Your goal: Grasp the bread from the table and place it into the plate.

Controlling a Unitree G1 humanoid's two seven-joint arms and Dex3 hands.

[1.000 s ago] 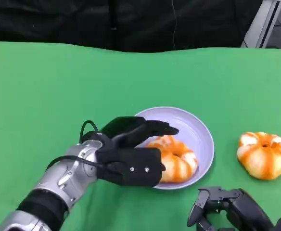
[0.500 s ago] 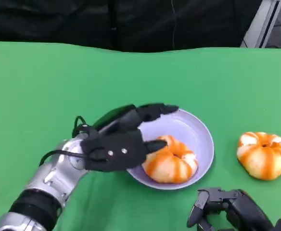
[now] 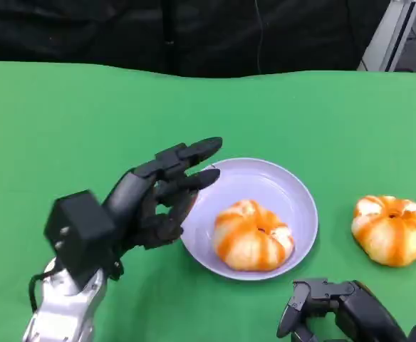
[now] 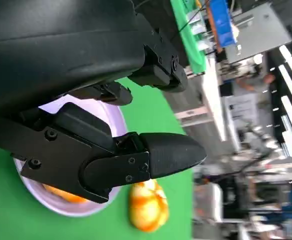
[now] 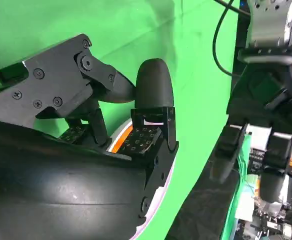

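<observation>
Green table [image 3: 65, 128], left robot hand [image 3: 158, 196] spread empty, right robot hand [image 3: 329, 306] cropped, grip unclear

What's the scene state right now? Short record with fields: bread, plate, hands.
bread in plate: one orange-and-white bread lies in the plate
bread on table: second bread on the green table, to the right of the plate, apart from it
left hand: raised beside the plate's left rim, fingers spread, holding nothing
right hand: low, near the table's front edge, holding nothing
</observation>
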